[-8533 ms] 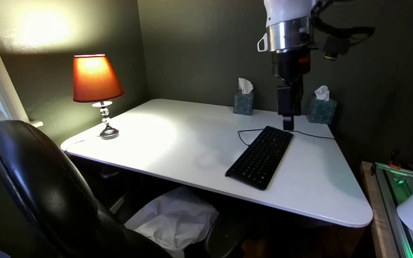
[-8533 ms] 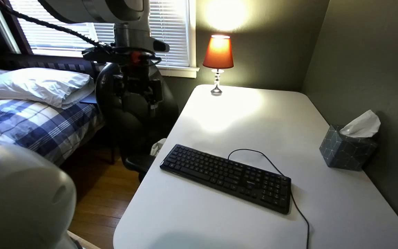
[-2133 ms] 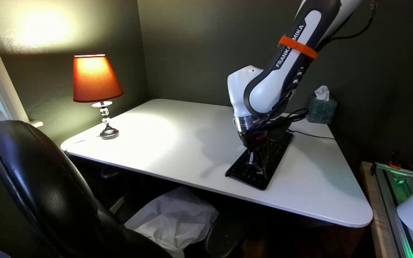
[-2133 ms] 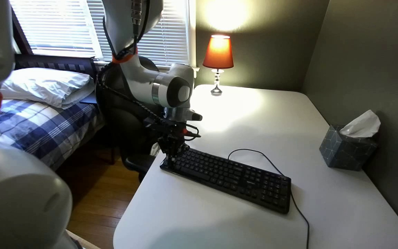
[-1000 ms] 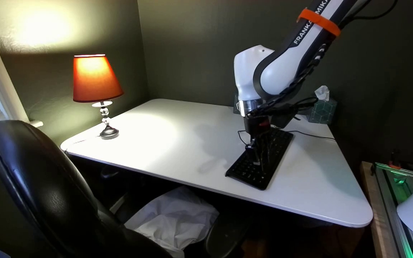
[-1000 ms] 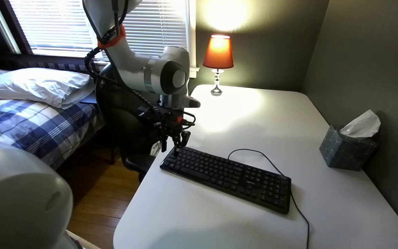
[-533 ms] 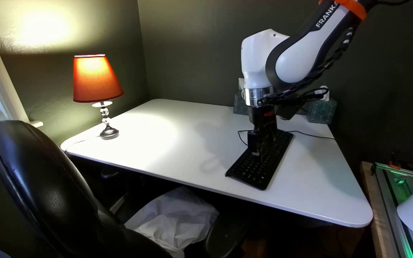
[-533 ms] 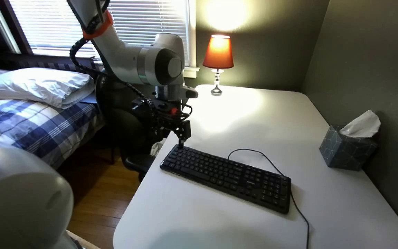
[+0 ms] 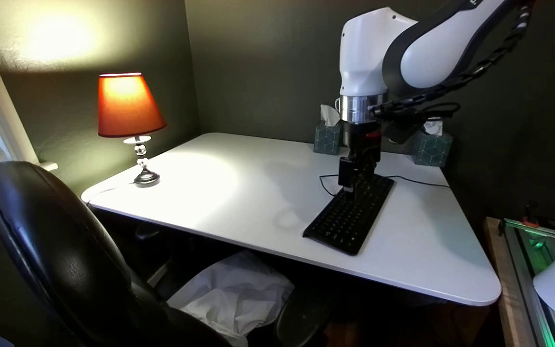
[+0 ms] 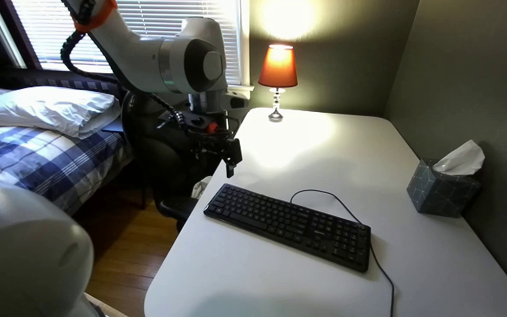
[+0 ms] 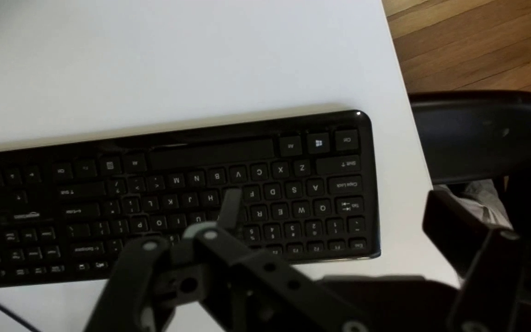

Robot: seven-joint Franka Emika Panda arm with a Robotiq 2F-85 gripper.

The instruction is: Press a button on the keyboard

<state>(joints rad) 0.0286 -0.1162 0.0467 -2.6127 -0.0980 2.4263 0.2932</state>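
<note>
Keyboard [image 10: 288,225], one, shares one table [image 9: 239,207] with two tissue boxes [image 9: 326,140], end effector [image 11: 332,208] spread wide.

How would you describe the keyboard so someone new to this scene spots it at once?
Start at the white table, with a lit, red-shaded lamp at one end. Nearer the opposite end lies the keyboard, a slim black rectangle. Its flat shape, rows of small keys and thin cable set it apart from the taller lamp and tissue boxes.

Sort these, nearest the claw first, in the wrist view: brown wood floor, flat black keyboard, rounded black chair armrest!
1. Flat black keyboard: below the claw.
2. Rounded black armrest: right, past the white desk.
3. Brown wood floor: top right, lowest.
</note>
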